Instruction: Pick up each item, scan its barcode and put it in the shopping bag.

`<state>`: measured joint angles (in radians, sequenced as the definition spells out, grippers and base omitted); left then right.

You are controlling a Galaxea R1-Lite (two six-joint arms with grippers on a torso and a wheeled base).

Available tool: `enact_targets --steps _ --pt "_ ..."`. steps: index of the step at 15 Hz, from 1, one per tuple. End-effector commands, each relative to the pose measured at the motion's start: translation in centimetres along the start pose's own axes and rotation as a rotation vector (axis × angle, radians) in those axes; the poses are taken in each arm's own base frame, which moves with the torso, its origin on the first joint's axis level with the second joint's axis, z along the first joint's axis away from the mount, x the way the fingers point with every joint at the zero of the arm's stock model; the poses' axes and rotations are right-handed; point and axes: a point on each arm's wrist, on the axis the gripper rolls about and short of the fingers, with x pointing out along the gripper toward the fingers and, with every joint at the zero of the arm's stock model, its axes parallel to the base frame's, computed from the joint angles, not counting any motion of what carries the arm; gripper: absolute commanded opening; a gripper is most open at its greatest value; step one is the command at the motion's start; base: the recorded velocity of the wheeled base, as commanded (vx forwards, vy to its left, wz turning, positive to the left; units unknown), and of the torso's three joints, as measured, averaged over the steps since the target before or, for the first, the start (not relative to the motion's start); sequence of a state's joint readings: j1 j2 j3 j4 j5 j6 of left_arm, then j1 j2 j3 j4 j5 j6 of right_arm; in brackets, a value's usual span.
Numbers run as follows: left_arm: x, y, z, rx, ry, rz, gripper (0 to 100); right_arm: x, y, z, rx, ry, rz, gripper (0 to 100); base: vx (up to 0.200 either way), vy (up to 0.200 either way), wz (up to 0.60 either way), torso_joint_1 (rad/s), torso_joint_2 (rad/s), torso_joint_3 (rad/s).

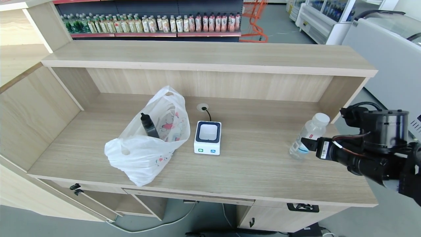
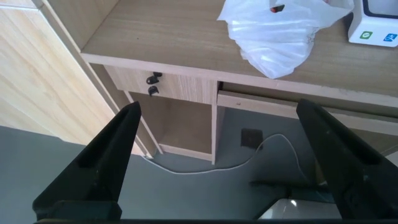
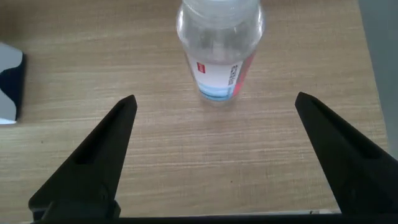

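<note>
My right claw [image 3: 216, 98] is spread wide at the right edge of the head view, with the bottle [image 1: 309, 136] upright just ahead on the tabletop [image 1: 250, 168]. The scanner [image 1: 208, 137] sits centre and the bag [image 1: 148, 144] is left of it. My left claw [image 2: 219, 104] gapes too.

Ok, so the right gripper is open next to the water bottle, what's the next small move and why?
Probably ease the right gripper forward until the water bottle sits between its fingers, ready to close. The bottle stands upright on the counter, ungrasped and roughly centred ahead of the open fingers. It has not yet gone over the scanner or into the shopping bag.
</note>
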<state>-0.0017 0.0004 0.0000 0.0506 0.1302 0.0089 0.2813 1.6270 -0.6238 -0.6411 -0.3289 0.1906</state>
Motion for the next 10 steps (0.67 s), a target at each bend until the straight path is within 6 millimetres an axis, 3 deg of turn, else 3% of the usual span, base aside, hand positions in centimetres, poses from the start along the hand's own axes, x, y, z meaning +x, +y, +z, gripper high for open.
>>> enact_targets --steps 1,10 --pt "0.0 0.0 0.0 0.000 0.000 0.000 100 2.7 0.6 -1.8 -0.041 0.036 -0.005 100 0.000 0.000 0.00 0.000 0.00 0.000" --pt "0.0 0.0 0.0 0.000 0.000 0.000 100 5.8 1.6 -2.8 -0.042 -0.051 0.016 100 0.000 0.000 0.00 0.000 0.00 0.000"
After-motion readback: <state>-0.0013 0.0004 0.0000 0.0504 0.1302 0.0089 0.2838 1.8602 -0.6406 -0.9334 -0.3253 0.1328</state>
